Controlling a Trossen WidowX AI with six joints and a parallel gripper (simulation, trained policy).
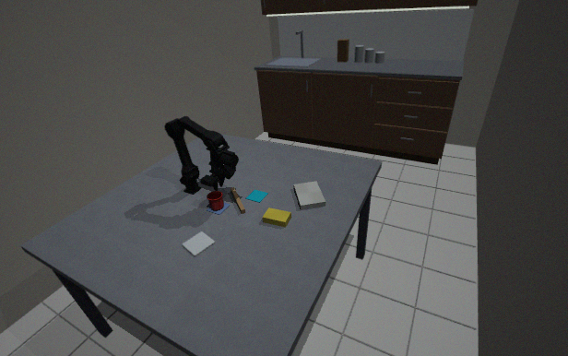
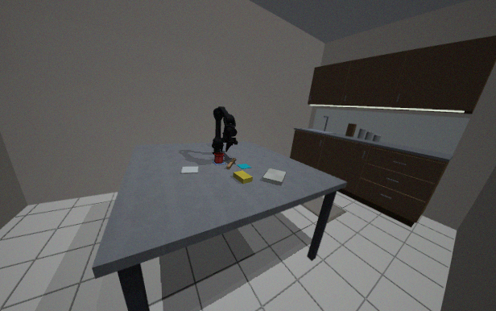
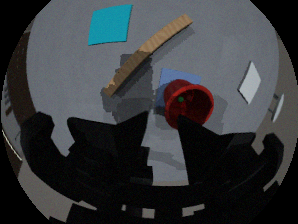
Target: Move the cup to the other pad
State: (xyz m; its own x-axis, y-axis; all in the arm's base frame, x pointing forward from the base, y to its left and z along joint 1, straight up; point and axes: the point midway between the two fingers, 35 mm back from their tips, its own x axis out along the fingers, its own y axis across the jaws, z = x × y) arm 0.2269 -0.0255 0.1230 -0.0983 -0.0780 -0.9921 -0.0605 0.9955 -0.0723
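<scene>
1. Watching the red cup (image 1: 215, 201) (image 2: 218, 158) (image 3: 189, 104) now: upright on the blue pad (image 1: 223, 208) (image 2: 216, 163) (image 3: 175, 75), mouth up.
2. Peeking inside via wrist cam: at least one green marble (image 3: 180, 99) in there; rest of contents too dim to count.
3. Over to the gripper (image 1: 216, 188) (image 2: 227, 151) (image 3: 164, 115): fingers partway apart, nothing clamped, just above and beside cup, approx. rim side.
4. Across to the cyan pad (image 1: 256, 195) (image 2: 244, 166) (image 3: 110, 25): no cup on it, w/ wooden stick (image 1: 238, 201) (image 2: 231, 163) (image 3: 145, 54) lying betw. pads.
5. Nr. cyan pad, yellow block (image 1: 277, 217) (image 2: 242, 176), flat on table (image 1: 138, 258) (image 2: 181, 201).
</scene>
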